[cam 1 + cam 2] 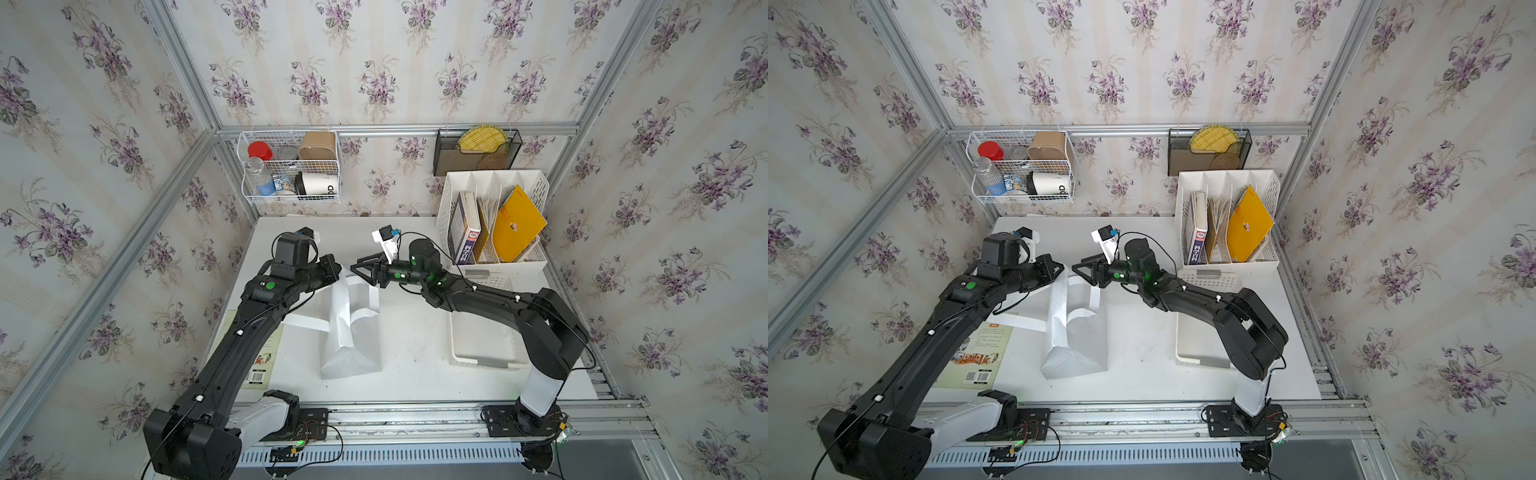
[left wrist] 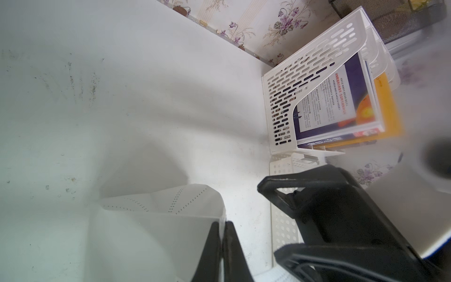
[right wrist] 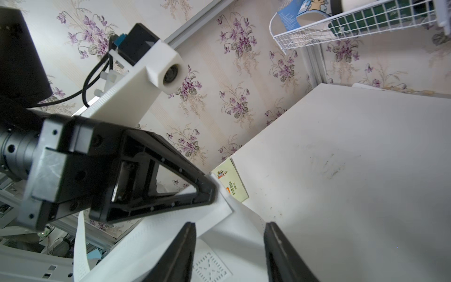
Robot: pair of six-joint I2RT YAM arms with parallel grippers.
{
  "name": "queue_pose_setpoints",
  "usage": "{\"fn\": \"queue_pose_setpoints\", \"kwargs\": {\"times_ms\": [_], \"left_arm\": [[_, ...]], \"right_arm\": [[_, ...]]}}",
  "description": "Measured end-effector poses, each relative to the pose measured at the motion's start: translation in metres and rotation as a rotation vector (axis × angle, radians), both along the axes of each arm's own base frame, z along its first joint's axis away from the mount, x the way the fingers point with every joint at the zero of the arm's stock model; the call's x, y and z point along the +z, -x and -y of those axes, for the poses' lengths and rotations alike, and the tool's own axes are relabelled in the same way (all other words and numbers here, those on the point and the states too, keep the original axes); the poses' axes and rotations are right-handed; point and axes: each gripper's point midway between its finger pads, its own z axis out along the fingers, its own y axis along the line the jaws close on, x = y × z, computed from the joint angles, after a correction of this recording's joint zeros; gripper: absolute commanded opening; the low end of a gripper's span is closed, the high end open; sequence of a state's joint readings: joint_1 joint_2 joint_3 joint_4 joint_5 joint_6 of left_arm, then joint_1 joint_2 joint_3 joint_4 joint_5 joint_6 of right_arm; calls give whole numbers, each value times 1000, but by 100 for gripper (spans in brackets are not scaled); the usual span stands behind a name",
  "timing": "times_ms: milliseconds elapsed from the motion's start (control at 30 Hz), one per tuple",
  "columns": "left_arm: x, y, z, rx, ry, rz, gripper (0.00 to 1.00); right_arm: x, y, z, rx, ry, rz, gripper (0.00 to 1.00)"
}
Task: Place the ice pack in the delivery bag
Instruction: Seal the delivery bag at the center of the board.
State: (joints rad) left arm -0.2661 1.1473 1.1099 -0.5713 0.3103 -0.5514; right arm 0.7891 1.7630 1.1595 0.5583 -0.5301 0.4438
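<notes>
Left claw [image 2: 221, 223] pinches delivery bag [image 1: 352, 345] on scuffed table [image 1: 415, 365].

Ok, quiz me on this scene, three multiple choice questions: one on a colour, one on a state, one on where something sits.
1. What colour is the delivery bag outside? A brown; B white; C blue.
2. How is the right hand? A open; B shut on the delivery bag; C shut and empty.
3. Where is the yellow folder? A under the delivery bag; B in the right hand; C in the white file rack.
Answers: B, its fabric is white in both top views; A, its fingers stand apart in the right wrist view; C, it leans between the rack's dividers.
</notes>
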Motion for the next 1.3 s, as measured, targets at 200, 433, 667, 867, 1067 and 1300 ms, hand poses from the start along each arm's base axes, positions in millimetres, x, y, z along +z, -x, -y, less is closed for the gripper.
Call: {"fn": "queue_pose_setpoints", "kwargs": {"times_ms": [200, 433, 667, 867, 1067, 1300], "left_arm": [[3, 0, 18, -84, 75, 14, 0], [14, -1, 40, -188, 157, 43, 0], [24, -3, 53, -255, 158, 60, 0], [20, -7, 60, -297, 64, 70, 0], [15, -12, 62, -311, -13, 81, 0], [9, -19, 60, -290, -63, 80, 20]], "right_arm": [[-18, 16, 23, -44, 73, -35, 66], [-19, 36, 30, -49, 109, -33, 65], [-36, 41, 41, -78, 147, -68, 66], [-40, 47, 44, -76, 134, -84, 70], [-43, 48, 45, -82, 122, -111, 71], [-44, 39, 48, -138, 121, -124, 69]]}}
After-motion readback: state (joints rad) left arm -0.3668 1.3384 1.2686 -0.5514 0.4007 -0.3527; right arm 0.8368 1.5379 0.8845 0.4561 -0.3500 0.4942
